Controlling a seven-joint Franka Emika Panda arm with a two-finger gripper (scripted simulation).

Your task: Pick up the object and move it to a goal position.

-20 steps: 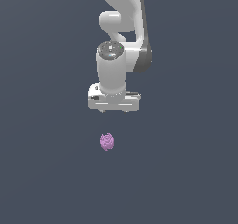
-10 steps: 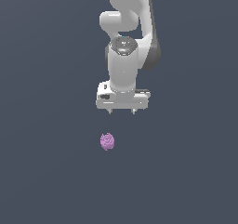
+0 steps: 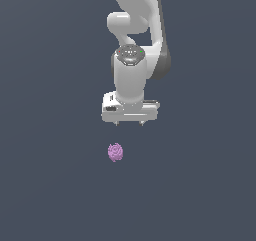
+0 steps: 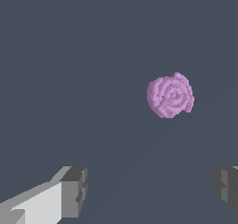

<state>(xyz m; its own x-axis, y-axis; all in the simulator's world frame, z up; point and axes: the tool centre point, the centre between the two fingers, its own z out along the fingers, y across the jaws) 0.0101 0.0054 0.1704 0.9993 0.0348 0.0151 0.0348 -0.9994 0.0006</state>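
The object is a small light-purple, bumpy lump lying on the dark grey floor. My white gripper hangs above it, slightly toward the exterior view's right, with a clear gap between the fingertips and the lump. The jaws stand wide open with nothing between them. In the wrist view the object lies ahead of the two grey fingertips, apart from both and outside the gap between them.
The dark grey floor runs flat and unbroken all around, with nothing else on it. The white arm rises behind the gripper.
The gripper has moved downward and toward the exterior view's right, ending closer to the floor. The object has stayed in place.
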